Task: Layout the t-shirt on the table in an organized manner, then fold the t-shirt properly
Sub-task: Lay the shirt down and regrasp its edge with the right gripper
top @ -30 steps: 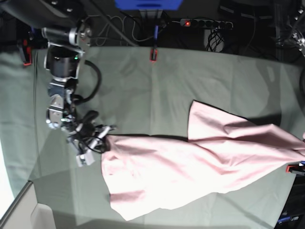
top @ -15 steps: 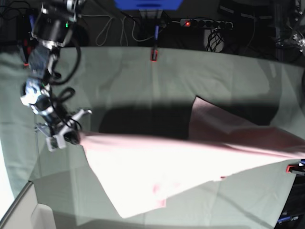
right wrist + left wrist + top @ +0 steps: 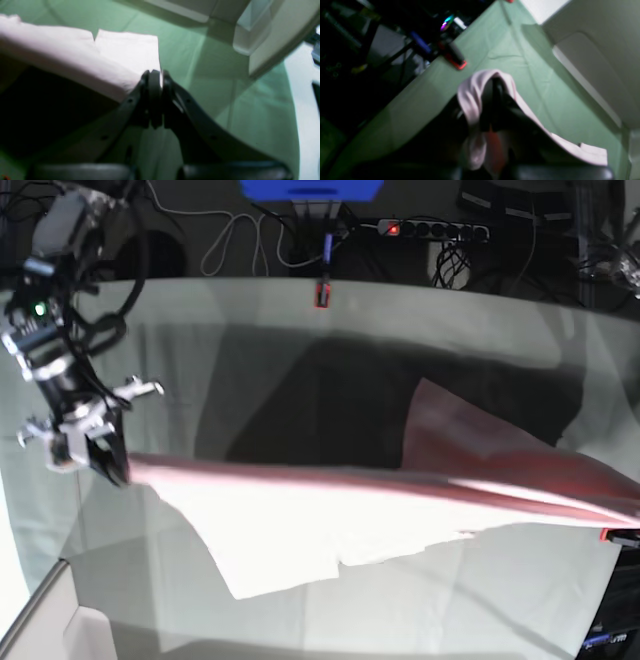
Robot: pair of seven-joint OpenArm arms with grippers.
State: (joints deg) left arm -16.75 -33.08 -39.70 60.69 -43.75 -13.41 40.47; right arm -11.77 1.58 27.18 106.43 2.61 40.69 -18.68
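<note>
- The t-shirt (image 3: 330,520) hangs stretched in mid-air across the table (image 3: 300,340), held taut between 2 arms, its pale pink cloth bright where the light falls on it.
- The right gripper (image 3: 110,465), on the left side of the base view, has its jaws pressed together on 1 end of the shirt; the right wrist view shows the closed tips (image 3: 155,80) with a sliver of pale cloth pinched between them.
- The left gripper (image 3: 495,100) is out of frame at the right edge of the base view, where the shirt's other end runs off the picture; in the left wrist view, which is blurred, its dark jaws are closed with pink cloth bunched and draped over them.
- Below the taut upper edge, the shirt's loose lower part droops toward the near side of the table, and whether it touches the cloth there cannot be told.
- A wide dark shadow (image 3: 320,410) lies on the grey-green table cover behind the raised shirt.
- A red-and-black clamp (image 3: 321,294) grips the table's far edge near the middle; another clamp (image 3: 456,58) shows at the table's edge in the left wrist view.
- A power strip (image 3: 430,228) with a lit red switch and tangled cables sit in the dark space beyond the table.
- A pale moulded bin (image 3: 60,630) sits at the near left corner; its contents cannot be seen.
</note>
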